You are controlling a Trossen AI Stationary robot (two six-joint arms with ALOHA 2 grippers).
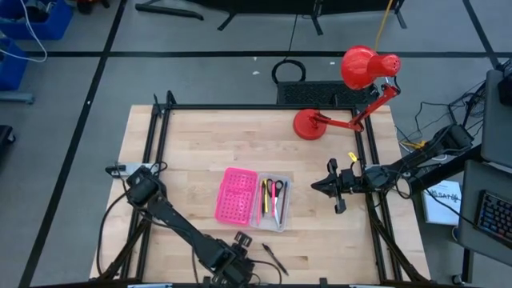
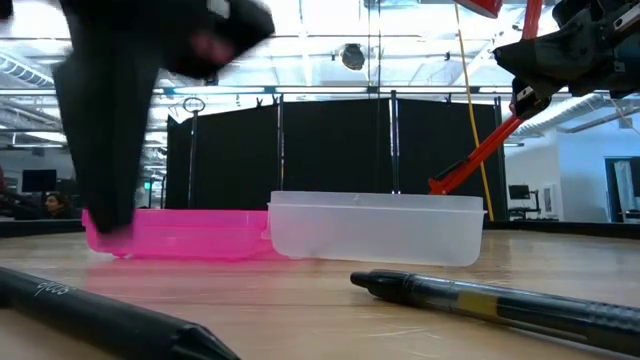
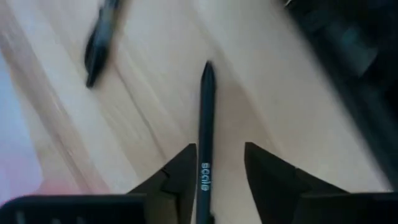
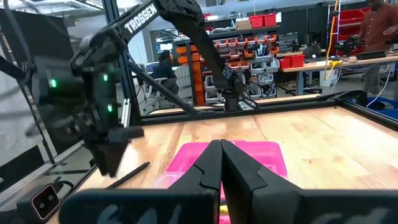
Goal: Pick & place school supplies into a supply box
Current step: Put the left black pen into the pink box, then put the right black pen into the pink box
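Note:
The supply box lies open at mid-table: its pink perforated lid (image 1: 235,194) sits left of the clear case (image 1: 273,204), which holds a yellow pencil, scissors and other supplies. A black pen (image 1: 273,258) lies on the wood near the front edge. My left gripper (image 1: 238,254) hangs there, pointing down, open. Its fingers stand on either side of a second black pen (image 3: 206,118) that lies along them. My right gripper (image 1: 332,186) waits level and shut above the table's right side. My left gripper's fingers stand apart around the black pen. The pen's barrel (image 3: 204,171) runs close along the inner side of one finger (image 3: 184,168). Whether that finger touches it, I cannot tell.
A red desk lamp (image 1: 352,88) stands at the far right, its base on the table. In the low view two black pens (image 2: 500,298) (image 2: 100,318) lie in front of the box (image 2: 375,230). Bare wood lies left of the lid.

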